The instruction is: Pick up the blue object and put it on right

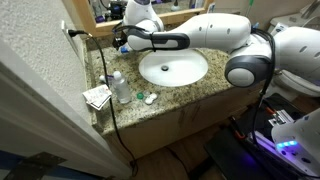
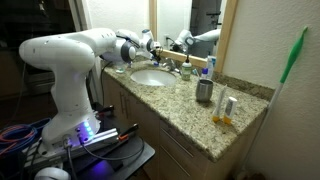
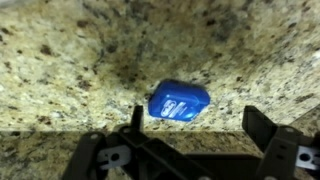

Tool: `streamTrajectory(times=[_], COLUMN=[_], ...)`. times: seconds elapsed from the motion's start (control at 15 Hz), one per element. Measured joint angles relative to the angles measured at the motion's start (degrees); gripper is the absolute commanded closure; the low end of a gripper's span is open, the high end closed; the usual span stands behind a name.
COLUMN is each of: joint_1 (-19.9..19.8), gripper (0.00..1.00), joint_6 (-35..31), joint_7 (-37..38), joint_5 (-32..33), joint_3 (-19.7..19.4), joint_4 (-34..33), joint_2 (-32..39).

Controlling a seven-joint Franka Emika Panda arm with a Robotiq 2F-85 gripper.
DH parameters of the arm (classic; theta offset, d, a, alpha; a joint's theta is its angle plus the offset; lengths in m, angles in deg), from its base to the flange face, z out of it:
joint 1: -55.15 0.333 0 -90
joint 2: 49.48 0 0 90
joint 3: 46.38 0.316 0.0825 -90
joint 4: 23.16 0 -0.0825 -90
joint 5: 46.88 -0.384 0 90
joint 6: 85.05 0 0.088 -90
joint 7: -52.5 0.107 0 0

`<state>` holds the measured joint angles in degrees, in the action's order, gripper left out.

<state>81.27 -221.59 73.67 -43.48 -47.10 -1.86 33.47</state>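
Note:
In the wrist view the blue object is a small, low, rounded blue piece with white markings, lying on the speckled granite counter. My gripper is open and hovers just above it. One finger is to its left and the other further off to its right, and neither touches it. In an exterior view the gripper is at the back corner of the counter, beside the wall and behind the sink. The blue object can just be made out under the gripper in an exterior view.
A clear plastic bottle, small green-and-white round pieces and some paper lie on the counter near its front edge. A black cable hangs over the counter. A faucet and metal cup stand nearby.

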Motion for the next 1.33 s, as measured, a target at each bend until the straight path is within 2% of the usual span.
streamTrajectory(times=[0.2,0.73,1.0,1.33], joint_1=[0.29,1.58,1.66,0.62], gripper=[0.0,0.0,0.0,0.0], joint_6=[0.02,-0.03,0.34,3.91], joint_7=[2.51,16.05,16.71,18.8], joint_5=[0.02,0.69,0.62,0.35], joint_3=[-0.31,-3.3,-3.43,-3.3], joint_4=[-0.01,-0.03,-0.05,-0.23], joint_2=[0.2,0.2,0.19,-0.01])
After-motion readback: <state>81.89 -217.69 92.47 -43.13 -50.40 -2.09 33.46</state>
